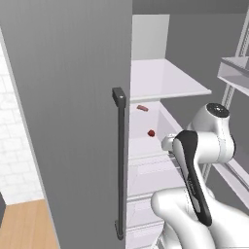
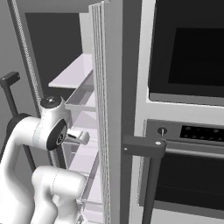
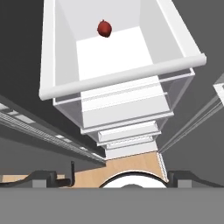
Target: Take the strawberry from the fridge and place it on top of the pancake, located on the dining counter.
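Red: one strawberry [image 3: 104,28] and one darker piece [image 1: 142,108] on fridge [image 1: 68,97] shelf.

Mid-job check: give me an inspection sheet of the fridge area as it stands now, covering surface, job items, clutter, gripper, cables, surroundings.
Surface: white fridge shelf above a white open-topped compartment.
Job's things: tall matte grey fridge, one door open; tiny bright red strawberry lying in that compartment, untouched.
Clutter: flatter dark red-brown piece further back, apart from the berry.
Gripper: open, holding nothing, two dark finger tips at the hand view's bottom edge, short of the berry.
Cables: nothing seen.
Surroundings: dark built-in oven beside the fridge; long dark bar handle on the closed door.
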Robot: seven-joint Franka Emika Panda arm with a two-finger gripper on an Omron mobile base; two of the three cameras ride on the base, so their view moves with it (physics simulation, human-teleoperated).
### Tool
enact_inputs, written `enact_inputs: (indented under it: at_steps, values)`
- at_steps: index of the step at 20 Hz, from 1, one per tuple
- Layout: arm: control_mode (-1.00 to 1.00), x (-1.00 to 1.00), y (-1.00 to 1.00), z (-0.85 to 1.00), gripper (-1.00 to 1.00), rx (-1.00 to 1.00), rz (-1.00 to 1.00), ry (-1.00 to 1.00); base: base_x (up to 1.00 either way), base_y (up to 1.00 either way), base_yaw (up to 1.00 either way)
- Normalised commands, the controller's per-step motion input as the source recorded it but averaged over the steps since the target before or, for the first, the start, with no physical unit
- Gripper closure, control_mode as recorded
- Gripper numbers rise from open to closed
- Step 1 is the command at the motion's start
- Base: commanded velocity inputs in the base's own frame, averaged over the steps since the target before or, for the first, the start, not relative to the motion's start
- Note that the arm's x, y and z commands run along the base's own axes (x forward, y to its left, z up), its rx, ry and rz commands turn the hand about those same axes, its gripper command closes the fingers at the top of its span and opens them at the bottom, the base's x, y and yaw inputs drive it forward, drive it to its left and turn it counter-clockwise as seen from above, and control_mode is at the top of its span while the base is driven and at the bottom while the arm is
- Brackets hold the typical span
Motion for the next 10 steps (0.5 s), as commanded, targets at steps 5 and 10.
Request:
enact_inputs:
  at_steps: [5, 10]
  values:
    - [-1.0, 0.65, -0.01, 0.0, -1.0, 0.0, 0.0, -0.03, 0.0, 0.0, 0.0]
    - [-1.0, 0.7, 0.0, -0.01, -1.0, -0.09, 0.0, -0.04, 0.0, 0.0, 0.0]
